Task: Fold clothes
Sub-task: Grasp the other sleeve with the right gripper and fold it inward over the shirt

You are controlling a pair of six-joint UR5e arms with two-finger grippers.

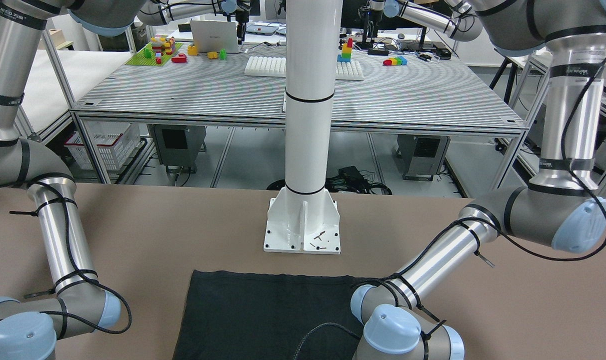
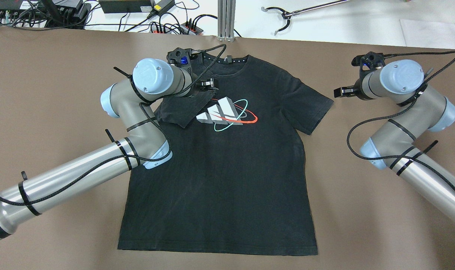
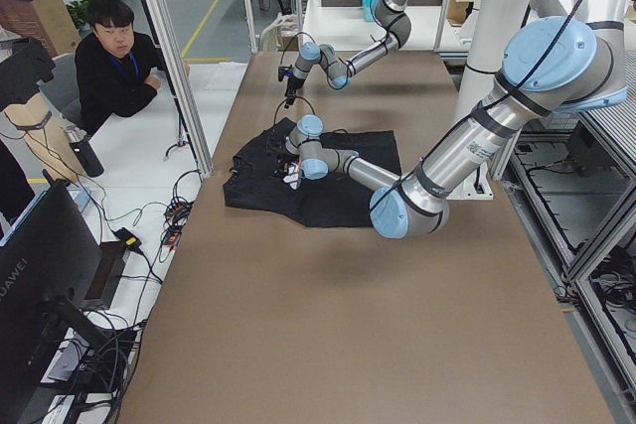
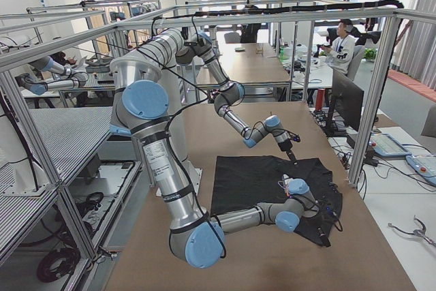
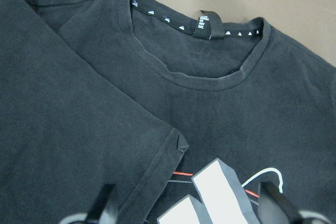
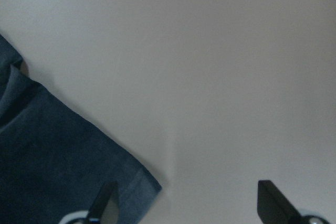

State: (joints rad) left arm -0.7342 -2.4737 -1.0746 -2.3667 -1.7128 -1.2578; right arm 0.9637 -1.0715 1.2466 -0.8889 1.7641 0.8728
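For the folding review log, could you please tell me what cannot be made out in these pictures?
- Front-facing view: both grippers fall below the bottom edge; only the hem end of the T-shirt shows.
- Overhead view: the left arm covers the shirt's side below the folded sleeve.
- Left wrist view: neck label print too small to read; whether the left gripper touches cloth is unclear.
- Right wrist view: blurred; the right gripper is cut by the bottom edge.

monitor (image 3: 40, 255): huawei | t-shirt (image 5: 289, 103) neck label (image 5: 203, 25): print too small to read
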